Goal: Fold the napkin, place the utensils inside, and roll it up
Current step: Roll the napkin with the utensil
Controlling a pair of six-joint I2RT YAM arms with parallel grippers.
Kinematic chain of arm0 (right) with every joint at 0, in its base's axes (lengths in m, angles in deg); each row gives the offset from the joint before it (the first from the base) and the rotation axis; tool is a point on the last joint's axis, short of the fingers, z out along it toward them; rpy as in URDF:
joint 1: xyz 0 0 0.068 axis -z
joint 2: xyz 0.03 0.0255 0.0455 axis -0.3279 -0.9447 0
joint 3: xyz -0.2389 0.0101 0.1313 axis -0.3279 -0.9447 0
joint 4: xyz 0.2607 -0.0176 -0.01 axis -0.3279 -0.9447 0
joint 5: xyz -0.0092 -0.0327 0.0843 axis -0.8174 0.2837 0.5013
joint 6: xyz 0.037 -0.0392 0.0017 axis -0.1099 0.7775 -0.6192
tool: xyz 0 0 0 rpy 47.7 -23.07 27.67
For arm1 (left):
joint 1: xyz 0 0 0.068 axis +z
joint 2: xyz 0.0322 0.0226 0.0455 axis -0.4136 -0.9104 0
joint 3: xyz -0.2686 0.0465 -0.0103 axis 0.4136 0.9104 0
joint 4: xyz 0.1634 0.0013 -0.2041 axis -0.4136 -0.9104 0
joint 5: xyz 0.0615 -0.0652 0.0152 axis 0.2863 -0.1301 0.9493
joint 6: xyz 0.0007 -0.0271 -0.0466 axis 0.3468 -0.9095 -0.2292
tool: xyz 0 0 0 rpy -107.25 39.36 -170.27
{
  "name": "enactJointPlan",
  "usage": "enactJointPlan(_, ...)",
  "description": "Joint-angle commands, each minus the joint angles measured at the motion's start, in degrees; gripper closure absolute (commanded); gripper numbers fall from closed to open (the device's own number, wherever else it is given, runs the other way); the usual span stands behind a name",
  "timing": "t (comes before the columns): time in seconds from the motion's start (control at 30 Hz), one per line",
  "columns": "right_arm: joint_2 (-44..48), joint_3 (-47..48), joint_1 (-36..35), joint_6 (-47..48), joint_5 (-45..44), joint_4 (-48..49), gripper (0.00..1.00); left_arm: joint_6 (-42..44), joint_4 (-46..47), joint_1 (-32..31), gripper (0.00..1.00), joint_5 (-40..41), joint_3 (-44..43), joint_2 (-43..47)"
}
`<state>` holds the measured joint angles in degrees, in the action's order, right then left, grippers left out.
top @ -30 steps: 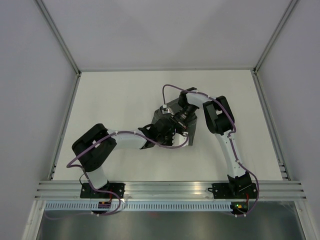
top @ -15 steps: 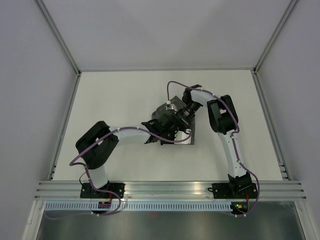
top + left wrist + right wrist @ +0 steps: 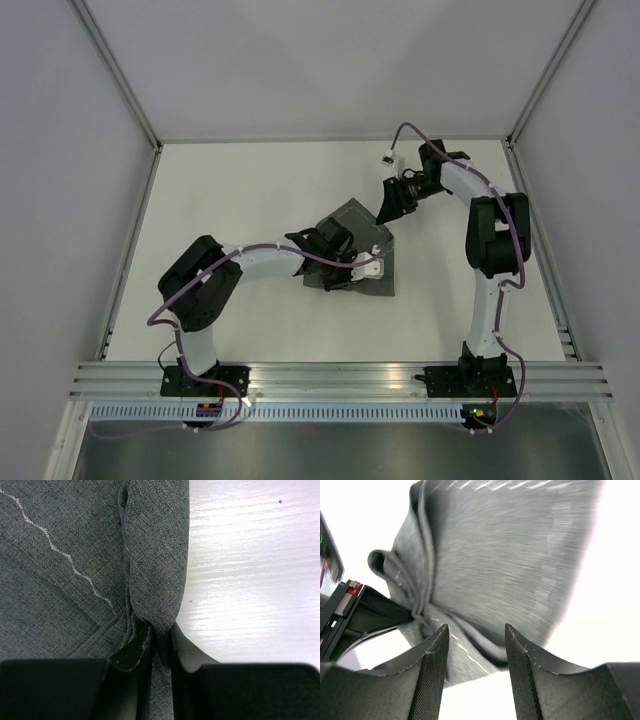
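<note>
At mid-bench (image 3: 250, 190), the napkin (image 3: 352, 228) lies folded and bunched, dark grey, with a pale stitched line running across it. The left jaws are nearly closed and pinch a raised fold at the napkin's edge, just beside bare bench. The right jaws stand wide apart with nothing between them. They hang clear of the cloth, just right of the middle of the bench, and the right wrist view looks between them onto the napkin.
</note>
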<state>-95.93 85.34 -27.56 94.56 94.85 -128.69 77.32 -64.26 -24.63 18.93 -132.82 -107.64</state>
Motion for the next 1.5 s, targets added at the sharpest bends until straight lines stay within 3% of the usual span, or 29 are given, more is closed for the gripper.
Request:
enactJointPlan(0.0, 8.31, -3.93, 3.85, -7.02, 0.34, 12.74, 0.46, -6.38, -7.4, 1.51, 0.98, -9.47, -1.94, -2.78)
enactJointPlan(0.23, 23.61, -18.78, 6.05, -3.07, -3.17, 22.16, 0.5, -10.08, -11.8, 4.84, 0.98, -18.08, -5.64, -6.92)
enactJointPlan(0.5, 43.21, -36.8, 5.0, 11.14, -4.57, 25.24, 0.49, -12.71, -16.01, 7.57, 0.98, -25.82, -9.33, -11.13)
enactJointPlan(0.63, 51.03, -44.53, -0.26, 17.57, -8.0, 25.15, 0.49, -14.12, -17.69, 9.15, 0.98, -30.65, -11.09, -14.03)
enactJointPlan(0.77, 57.62, -52.54, -10.36, 19.7, -15.18, 25.76, 0.48, -15.35, -18.39, 10.03, 0.98, -31.98, -12.14, -15.53)
enactJointPlan(1.13, 54.31, -60.28, -30.93, 16.63, -29.7, 34.55, 0.46, -17.81, -21.56, 10.82, 0.98, -32.68, -15.74, -19.93)
enactJointPlan(1.47, 45.95, -60.81, -39.91, 14.78, -42.19, 43.87, 0.44, -18.34, -22.7, 11.18, 0.98, -32.68, -16.36, -21.24)
